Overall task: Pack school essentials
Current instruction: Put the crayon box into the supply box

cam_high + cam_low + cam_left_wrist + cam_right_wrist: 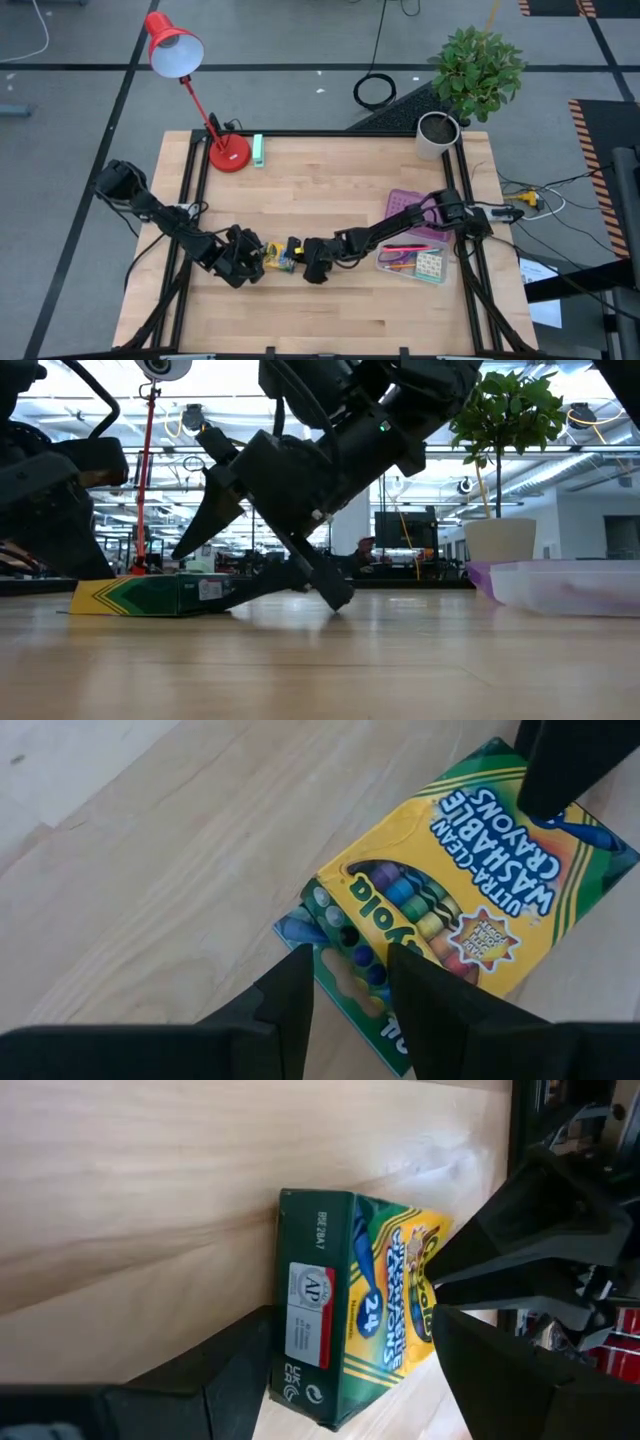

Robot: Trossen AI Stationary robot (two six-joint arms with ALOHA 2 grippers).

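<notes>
The crayon box (279,258) lies flat on the pale wooden tabletop (320,190), near its front and midway between the arms, with the right end effector (303,262) spread wide around one narrow end and the left end effector (262,258) hanging at the other end, fingers only a slit apart and grasping nothing. It is thin, glossy cardboard, a slim flat slab — if the right fingers close off-centre it could skid across the smooth wood or buckle, and the two arms look close enough to knock together. The clear tray (420,262) with pencils sits well apart to the right.
</notes>
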